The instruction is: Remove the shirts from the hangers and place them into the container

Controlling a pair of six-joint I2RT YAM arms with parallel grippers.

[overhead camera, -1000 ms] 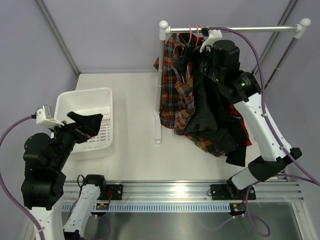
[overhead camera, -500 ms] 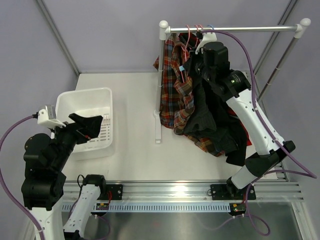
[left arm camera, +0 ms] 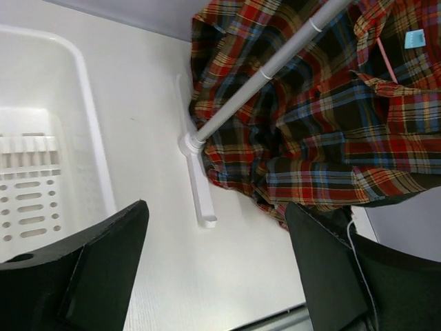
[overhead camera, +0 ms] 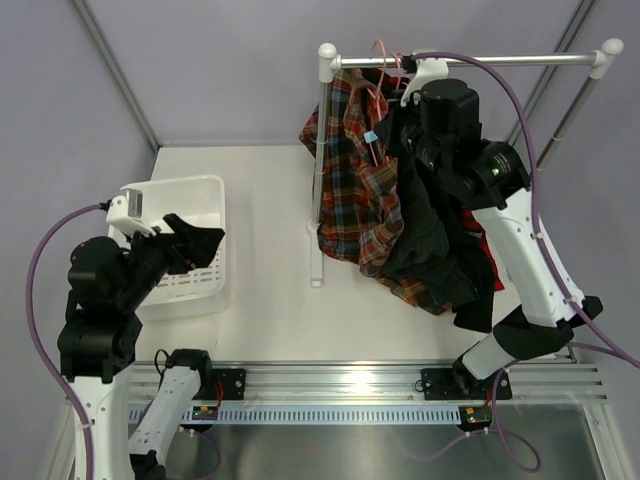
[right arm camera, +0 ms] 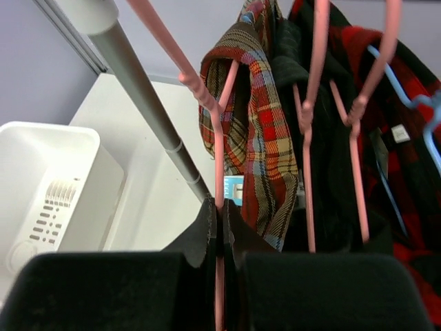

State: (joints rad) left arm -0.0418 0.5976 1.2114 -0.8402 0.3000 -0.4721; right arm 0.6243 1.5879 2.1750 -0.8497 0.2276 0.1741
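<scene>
Right wrist: arm raised, right jaws pinch pink hanger (right arm camera: 219, 162); left jaws gape near container (overhead camera: 165, 200).

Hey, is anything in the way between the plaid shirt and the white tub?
Yes. The rack's upright post stands on the tub side of the plaid shirt, and the open left gripper hangs over the container at its right edge.

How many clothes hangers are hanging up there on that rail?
4. The first pink hanger is pinched in the right gripper; the second pink hanger and third pink hanger hang beside it among dark shirts; the blue hanger is furthest along. Fabric may hide more.
</scene>
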